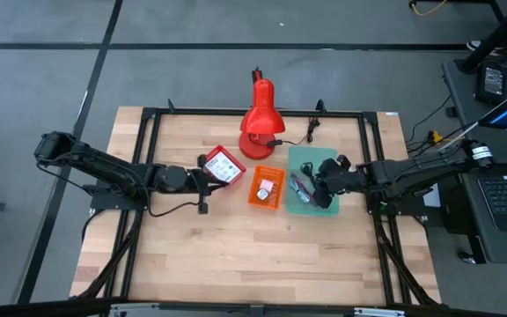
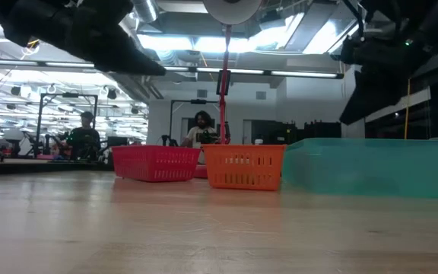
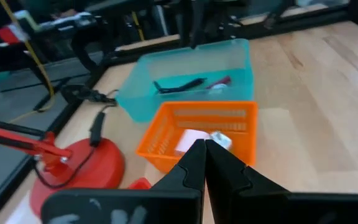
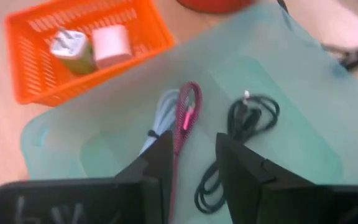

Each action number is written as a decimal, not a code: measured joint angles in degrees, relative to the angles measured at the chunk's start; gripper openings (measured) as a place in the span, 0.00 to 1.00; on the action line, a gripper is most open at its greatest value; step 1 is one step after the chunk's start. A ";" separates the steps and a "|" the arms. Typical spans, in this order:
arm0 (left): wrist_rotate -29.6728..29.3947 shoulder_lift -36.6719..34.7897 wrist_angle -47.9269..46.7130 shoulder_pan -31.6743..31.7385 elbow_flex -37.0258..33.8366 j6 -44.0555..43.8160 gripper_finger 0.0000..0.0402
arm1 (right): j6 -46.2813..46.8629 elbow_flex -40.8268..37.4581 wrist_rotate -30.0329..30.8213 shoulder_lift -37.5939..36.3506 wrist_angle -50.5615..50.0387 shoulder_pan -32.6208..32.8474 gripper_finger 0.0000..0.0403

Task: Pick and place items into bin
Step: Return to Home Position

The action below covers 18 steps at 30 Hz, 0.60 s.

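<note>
Your right hand [image 4: 192, 140] hangs apart, empty, over the teal bin [image 4: 303, 112] beside the orange bin [image 4: 30, 74]; left hand [image 3: 204, 146] pressed together. Inside, the maroon cord [image 4: 188, 102] looks light, floppy: pinch its bunched middle.

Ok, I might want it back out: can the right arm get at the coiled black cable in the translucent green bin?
Probably yes: the right gripper hangs open directly above the translucent green bin, and the coiled black cable lies uncovered inside.

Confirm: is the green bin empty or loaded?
Loaded. The green bin holds a red cable, a black cable and a pale cable.
</note>
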 joint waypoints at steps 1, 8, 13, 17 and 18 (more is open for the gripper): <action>-0.70 -0.09 0.20 0.09 0.00 0.02 0.01 | -1.47 0.19 0.00 -0.07 0.33 0.00 0.23; 1.70 -1.97 -0.52 4.56 0.00 1.96 0.01 | -12.93 3.80 -1.78 -1.46 0.88 0.00 0.02; 12.25 -5.38 -1.96 12.03 0.03 2.99 0.00 | -17.81 3.11 -2.85 -4.17 4.10 0.00 0.01; 16.75 -9.19 -6.02 16.75 0.02 2.88 0.01 | -19.19 -1.25 -3.34 -5.24 10.25 0.02 0.00; 17.46 -10.17 -6.86 17.36 0.02 2.94 0.01 | -20.00 -2.63 -4.10 -5.34 12.37 0.02 0.00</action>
